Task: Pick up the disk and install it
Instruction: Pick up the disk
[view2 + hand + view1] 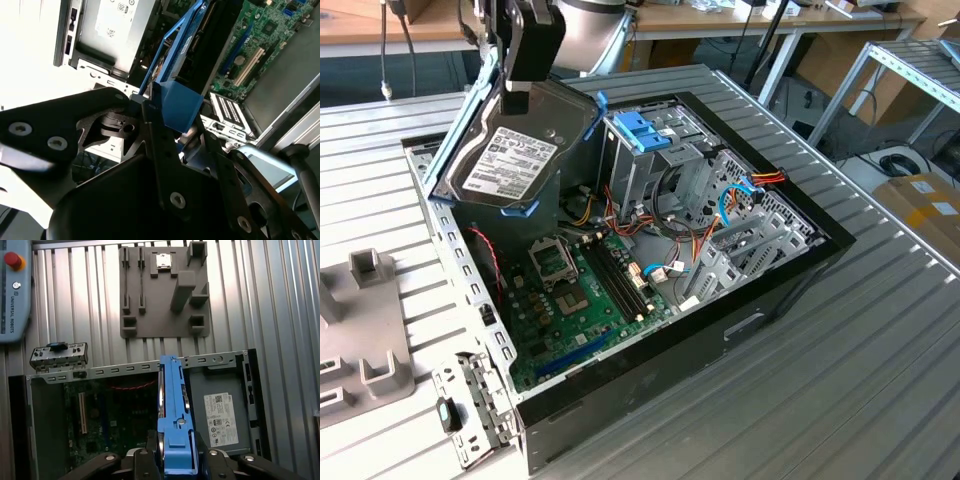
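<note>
Clamping the disk (508, 152) by its blue frame, the gripper (520, 95) holds it tilted in the air above one corner of the open computer case (770, 310). In the first wrist view the disk stands edge-on beside the grey power supply box (220, 415). Below lies the green motherboard (570, 300). Toward the exterior view's right stands the metal drive cage (620, 165) with a blue latch (642, 130) on top and loose coloured cables (765, 178) around it. A small metal bracket (470, 400) and a grey fixture block (365, 350) rest beside the case on the slatted metal table (820, 400). Beyond are a workbench (720, 20), a metal rack (910, 60) and a cardboard box (925, 205).
</note>
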Robot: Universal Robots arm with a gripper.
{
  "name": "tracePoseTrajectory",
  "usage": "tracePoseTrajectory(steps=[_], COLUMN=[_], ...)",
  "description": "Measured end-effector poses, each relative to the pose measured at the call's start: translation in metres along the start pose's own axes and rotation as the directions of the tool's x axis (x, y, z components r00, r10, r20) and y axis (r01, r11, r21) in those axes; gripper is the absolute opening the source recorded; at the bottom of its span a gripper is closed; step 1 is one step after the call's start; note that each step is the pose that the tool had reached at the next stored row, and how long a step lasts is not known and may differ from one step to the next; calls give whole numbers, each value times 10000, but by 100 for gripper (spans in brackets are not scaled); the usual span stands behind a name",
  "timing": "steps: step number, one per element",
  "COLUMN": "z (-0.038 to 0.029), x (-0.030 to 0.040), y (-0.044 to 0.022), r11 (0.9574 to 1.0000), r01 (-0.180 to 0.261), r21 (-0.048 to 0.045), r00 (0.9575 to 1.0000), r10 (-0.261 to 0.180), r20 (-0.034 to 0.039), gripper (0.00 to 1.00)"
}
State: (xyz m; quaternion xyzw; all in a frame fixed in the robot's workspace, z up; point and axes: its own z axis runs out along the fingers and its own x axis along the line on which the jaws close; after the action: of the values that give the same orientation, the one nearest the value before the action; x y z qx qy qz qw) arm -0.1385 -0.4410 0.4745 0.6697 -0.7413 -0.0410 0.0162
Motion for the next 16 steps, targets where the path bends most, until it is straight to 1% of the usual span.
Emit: tracePoseTrajectory(steps=[6, 16], z=[-2, -11], x=[45, 169], y=[-84, -242], r11=[10000, 9999], r01=[-2, -6], r21=[-45, -122], r00=[10000, 10000], r10=[2, 6], r20=[-3, -12], gripper=[37, 37])
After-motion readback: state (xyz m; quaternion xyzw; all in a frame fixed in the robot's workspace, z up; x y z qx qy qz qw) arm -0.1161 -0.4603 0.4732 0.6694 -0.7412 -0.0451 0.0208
